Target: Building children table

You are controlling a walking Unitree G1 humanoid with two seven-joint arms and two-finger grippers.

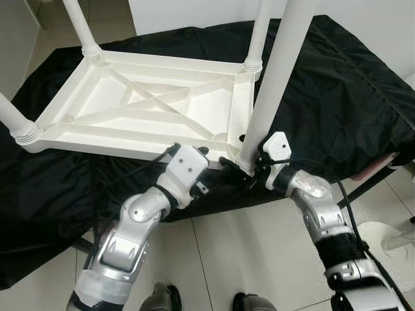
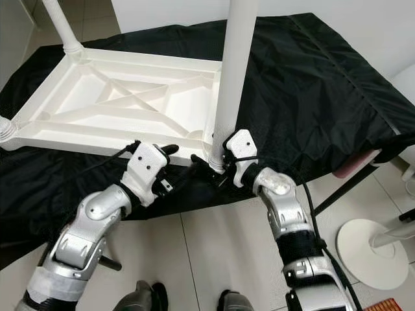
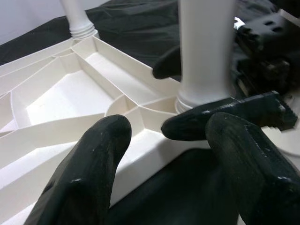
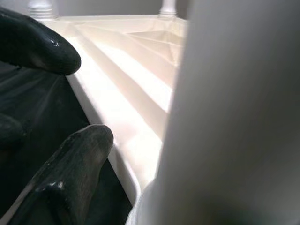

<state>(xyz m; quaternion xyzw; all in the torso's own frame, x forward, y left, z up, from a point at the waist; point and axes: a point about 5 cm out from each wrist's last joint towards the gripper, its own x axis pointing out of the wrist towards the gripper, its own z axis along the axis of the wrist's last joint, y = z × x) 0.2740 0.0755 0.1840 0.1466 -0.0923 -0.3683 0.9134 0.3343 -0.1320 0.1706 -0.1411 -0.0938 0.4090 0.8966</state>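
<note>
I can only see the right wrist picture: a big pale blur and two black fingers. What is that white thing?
Observer: It is a table leg, standing upright in the near right corner of a white table top that lies upside down on a black cloth.
Operator: Is the robot holding it?
Observer: No. The right gripper is open around the leg at its lower end, with one finger on each side.
Operator: And the other arm?
Observer: The left gripper is open at the table top's near edge, right beside that leg.
</note>
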